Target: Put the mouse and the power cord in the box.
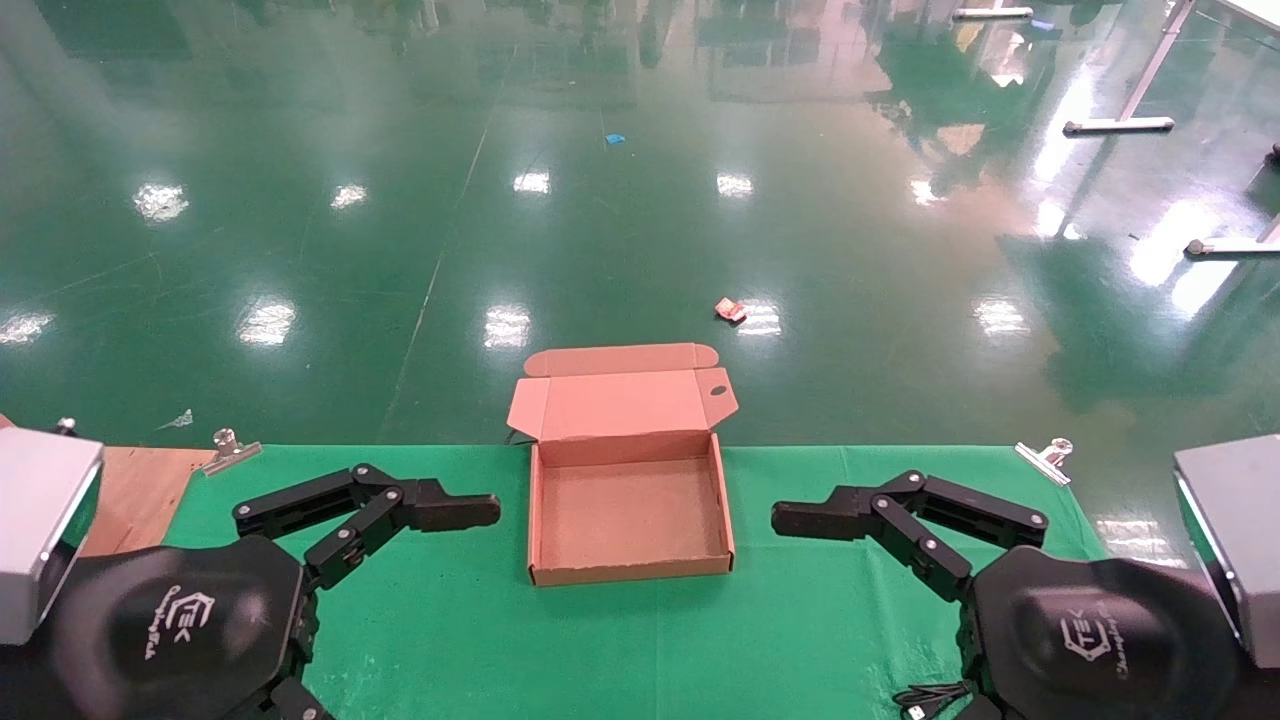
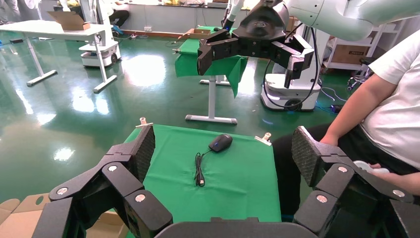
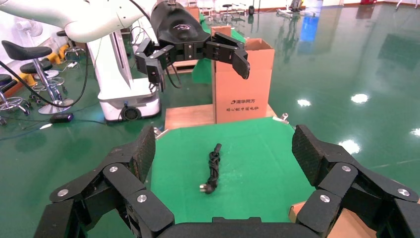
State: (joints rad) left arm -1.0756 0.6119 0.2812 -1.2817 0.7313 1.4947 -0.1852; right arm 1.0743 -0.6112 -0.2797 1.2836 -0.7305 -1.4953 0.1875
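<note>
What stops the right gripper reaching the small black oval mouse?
Likely nothing, so yes. The mouse lies alone on the green cloth, and the right gripper hangs open over that side, nothing between.

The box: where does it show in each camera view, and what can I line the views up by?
Head view: the box sits at centre, lid open, on the green cloth.
Left wrist view: only a cardboard corner at the lower left edge.
Right wrist view: only a cardboard sliver at the lower right edge.
Shared landmark: the green cloth, seen in all three.
</note>
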